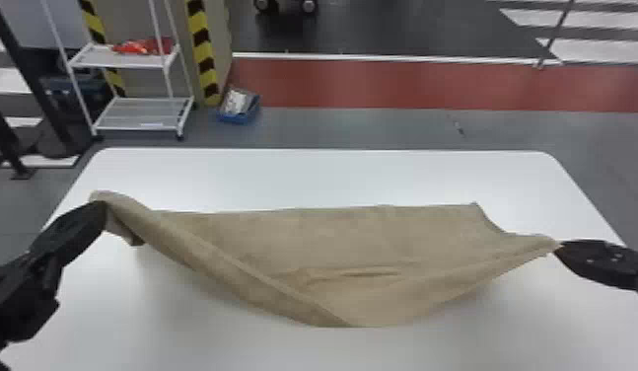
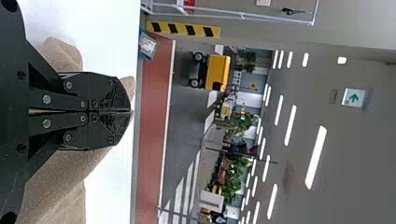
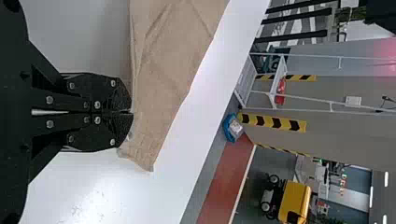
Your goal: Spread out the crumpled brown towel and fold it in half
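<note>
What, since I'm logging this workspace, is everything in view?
Brown cloth towel: one, brown, between both arms' fingers over the table
White flat table: one, white, foreground
Metal-framed shelf rack: one, white, beyond the table, left
Blue plastic bin: one, blue, floor beside the rack
Flat floor strip: one, red, beyond the table
Wheeled boxy vehicle: one, yellow and black, background
Leafy plants: several, green, background
Left fingers: two, black, towel's left end
Right fingers: two, black, towel's right end

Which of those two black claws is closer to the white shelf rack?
The left gripper, closed on the end of the brown towel nearer the rack; the right gripper holds the opposite end, farther across the table.
</note>
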Robot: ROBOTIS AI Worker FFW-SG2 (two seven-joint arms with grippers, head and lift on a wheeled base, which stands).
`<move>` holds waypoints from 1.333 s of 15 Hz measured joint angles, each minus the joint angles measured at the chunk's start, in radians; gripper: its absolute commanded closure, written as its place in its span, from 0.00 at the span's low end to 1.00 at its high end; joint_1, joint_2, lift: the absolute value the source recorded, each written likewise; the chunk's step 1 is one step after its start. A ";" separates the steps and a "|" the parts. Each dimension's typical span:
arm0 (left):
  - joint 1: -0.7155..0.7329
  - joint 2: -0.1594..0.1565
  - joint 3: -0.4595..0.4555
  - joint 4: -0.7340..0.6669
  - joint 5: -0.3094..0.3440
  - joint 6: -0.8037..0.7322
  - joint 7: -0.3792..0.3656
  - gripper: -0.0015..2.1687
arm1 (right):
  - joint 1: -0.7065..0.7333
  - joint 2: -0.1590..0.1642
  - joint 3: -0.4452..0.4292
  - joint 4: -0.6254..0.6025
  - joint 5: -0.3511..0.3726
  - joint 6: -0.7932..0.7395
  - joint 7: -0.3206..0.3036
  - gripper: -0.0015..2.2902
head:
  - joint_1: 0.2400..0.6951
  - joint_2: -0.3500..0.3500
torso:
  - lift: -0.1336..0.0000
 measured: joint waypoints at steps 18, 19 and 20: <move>-0.010 0.021 0.194 0.318 -0.343 -0.367 -0.642 0.01 | 0.085 0.021 -0.069 0.127 0.092 -0.264 0.180 0.54 | 1.00 0.44 | 0.08; -0.009 0.029 0.208 0.330 -0.348 -0.382 -0.649 0.01 | 0.083 0.021 -0.067 0.136 0.094 -0.270 0.180 0.54 | 1.00 0.46 | 0.08; -0.009 0.035 0.216 0.337 -0.351 -0.389 -0.649 0.01 | 0.078 0.020 -0.066 0.143 0.094 -0.273 0.180 0.54 | 1.00 0.47 | 0.08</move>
